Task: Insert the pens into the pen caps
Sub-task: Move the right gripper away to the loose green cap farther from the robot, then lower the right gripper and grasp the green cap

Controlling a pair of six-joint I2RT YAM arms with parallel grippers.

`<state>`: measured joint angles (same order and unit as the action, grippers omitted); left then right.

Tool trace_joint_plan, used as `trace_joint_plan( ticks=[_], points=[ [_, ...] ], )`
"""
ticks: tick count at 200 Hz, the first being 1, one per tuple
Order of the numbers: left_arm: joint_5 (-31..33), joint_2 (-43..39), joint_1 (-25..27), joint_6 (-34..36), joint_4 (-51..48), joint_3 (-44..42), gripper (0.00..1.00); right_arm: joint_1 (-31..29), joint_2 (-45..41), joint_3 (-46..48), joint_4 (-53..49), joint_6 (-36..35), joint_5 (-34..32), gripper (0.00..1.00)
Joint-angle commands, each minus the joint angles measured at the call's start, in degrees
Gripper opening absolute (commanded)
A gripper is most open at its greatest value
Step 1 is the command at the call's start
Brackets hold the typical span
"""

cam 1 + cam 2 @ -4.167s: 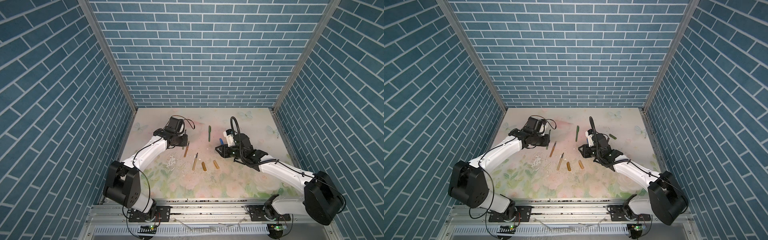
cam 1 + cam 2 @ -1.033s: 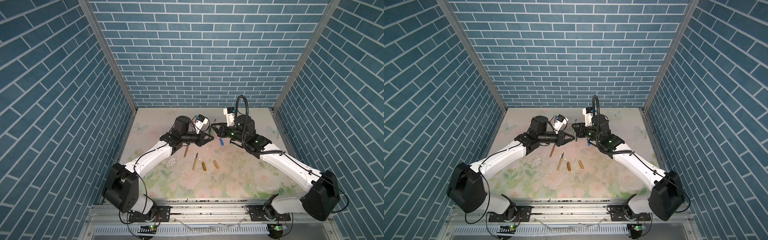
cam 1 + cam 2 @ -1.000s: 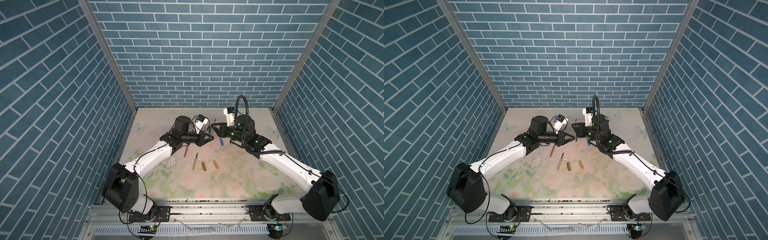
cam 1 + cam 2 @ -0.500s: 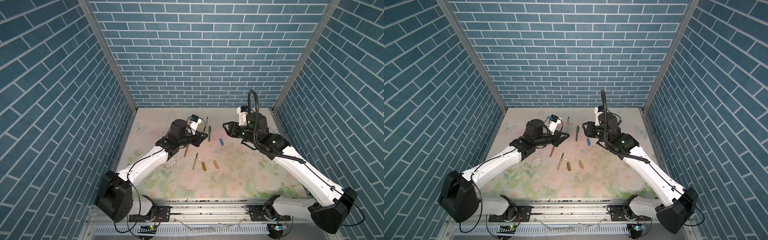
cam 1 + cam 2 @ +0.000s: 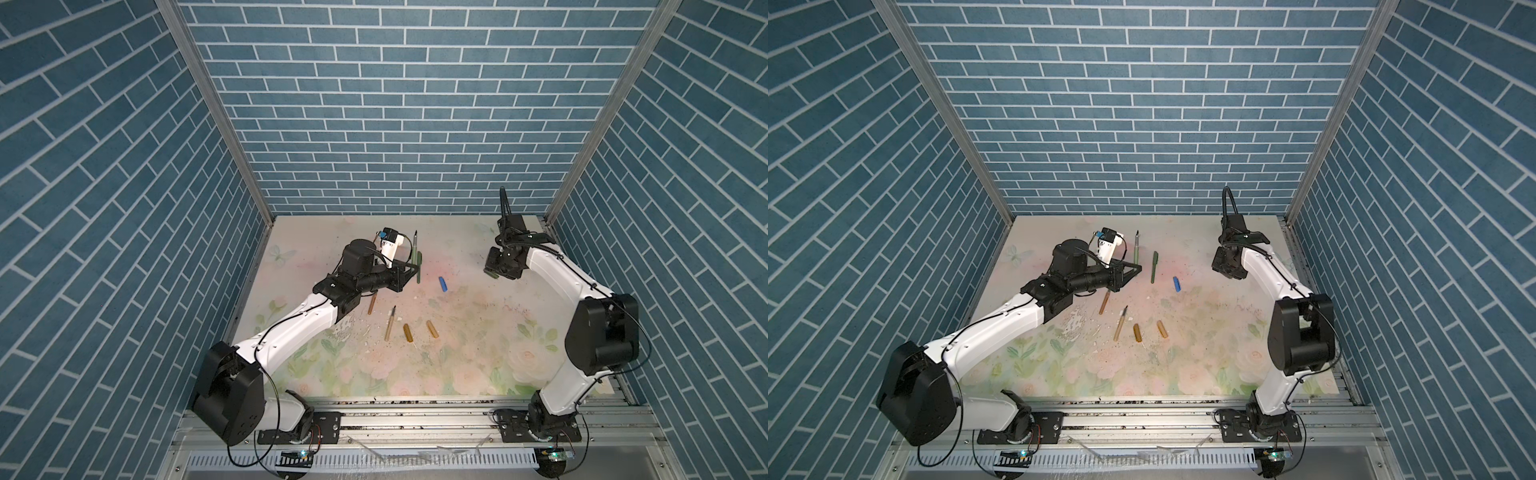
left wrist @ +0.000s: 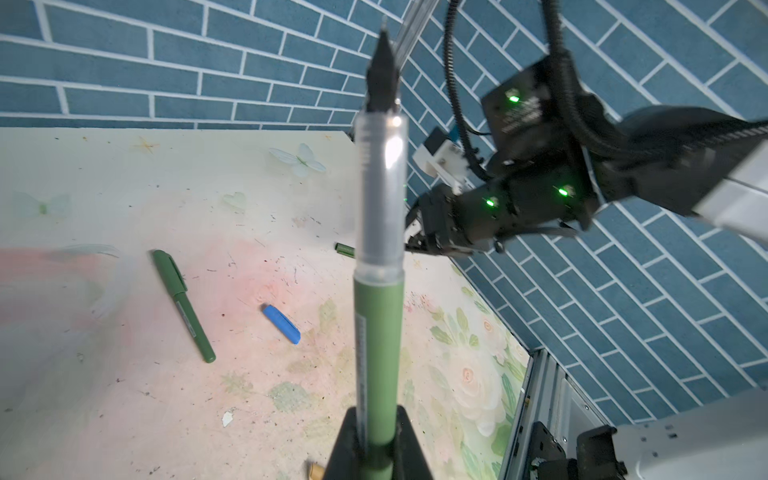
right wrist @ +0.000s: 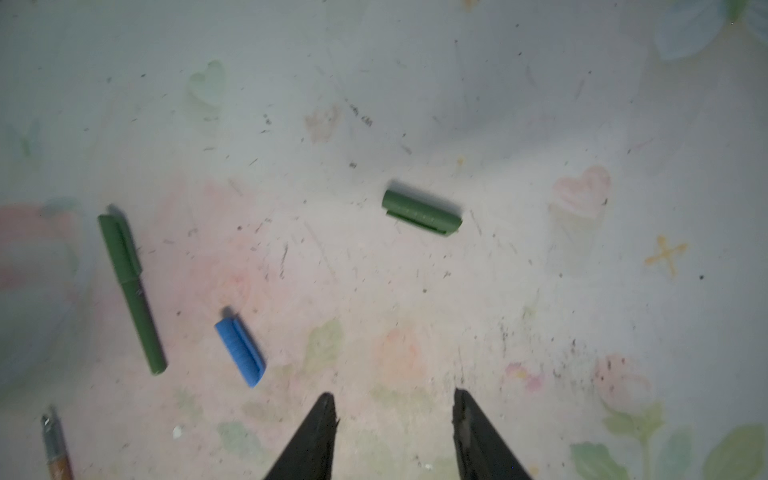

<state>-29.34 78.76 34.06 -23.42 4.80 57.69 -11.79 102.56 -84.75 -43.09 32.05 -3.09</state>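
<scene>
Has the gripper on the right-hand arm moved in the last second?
Yes. The right gripper has swung rightward, away from the blue cap it was next to, and is now near a loose green cap.

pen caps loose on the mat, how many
4: blue cap in the middle, two amber caps side by side nearer the front, green cap by the right tool. Others may be hidden.

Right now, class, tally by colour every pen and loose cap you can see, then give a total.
Green: 3 (held pen, capped pen, loose green cap)
Blue: 1 (blue cap)
Golden or amber: 4 (golden pens, amber caps)
Total: 8
</scene>
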Motion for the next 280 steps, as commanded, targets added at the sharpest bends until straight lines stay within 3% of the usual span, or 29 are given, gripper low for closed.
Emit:
trace_joint_plan(
  ticks=[1,62,105,199,233,280],
  points=[
    [-1.6,0.7,2.5,2.1,-0.3,1.0,0.0,2.4,5.9,-6.0,-2.7,-2.8,-2.3,0.5],
    [-3.6,0.2,4.4,2.7,-0.8,1.6,0.0,5.4,25.5,-22.7,-8.3,-5.3,-1.7,0.53],
    [-4.3,0.6,4.5,2.5,-0.3,1.5,0.0,5.4,31.8,-27.4,-10.4,-5.6,1.0,0.54],
    [-5.1,0.3,4.5,2.3,-0.2,1.6,0.0,4.5,21.5,-11.6,-7.7,-8.4,3.8,0.55],
    [-5.1,0.7,4.7,2.3,-0.2,1.6,0.0,4.9,17.2,-6.6,-6.9,-9.9,3.9,0.49],
    [-4.8,1.1,4.7,2.6,-0.6,1.7,0.0,5.1,13.3,-7.7,-6.5,-15.1,12.3,0.46]
  ],
)
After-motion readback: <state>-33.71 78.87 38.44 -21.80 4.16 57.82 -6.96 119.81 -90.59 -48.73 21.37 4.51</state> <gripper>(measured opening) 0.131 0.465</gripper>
